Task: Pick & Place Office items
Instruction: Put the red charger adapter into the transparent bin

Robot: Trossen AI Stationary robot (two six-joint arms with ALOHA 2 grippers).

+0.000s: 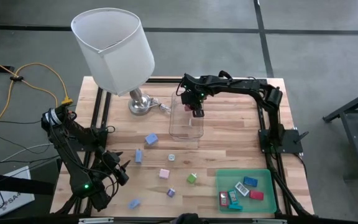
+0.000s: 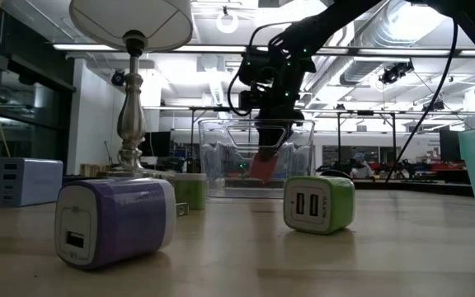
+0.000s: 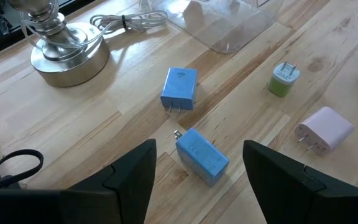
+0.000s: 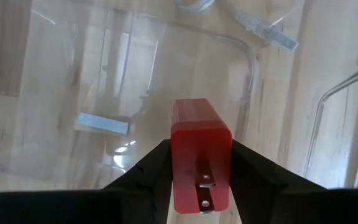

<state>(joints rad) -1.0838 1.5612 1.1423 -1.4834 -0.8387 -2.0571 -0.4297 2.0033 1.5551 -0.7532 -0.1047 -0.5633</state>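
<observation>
Wood table [image 1: 229, 146], clear plastic box [image 1: 186, 124], glossy red charger [image 4: 200, 155]

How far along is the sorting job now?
Done: nothing shows in the clear box yet. In hand: the right gripper holds a red charger over the box. Left: several chargers lie loose on the table, more in the green tray. The left gripper waits open.

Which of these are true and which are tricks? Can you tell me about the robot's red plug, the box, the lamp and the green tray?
1. The right gripper holds a red charger. True.
2. The red charger is over the green tray. False: it is over the clear box.
3. The left gripper holds a blue charger. False: its fingers are open, holding nothing.
4. A lamp stands on the table. True.
5. The green tray is empty. False: several chargers lie inside.
</observation>
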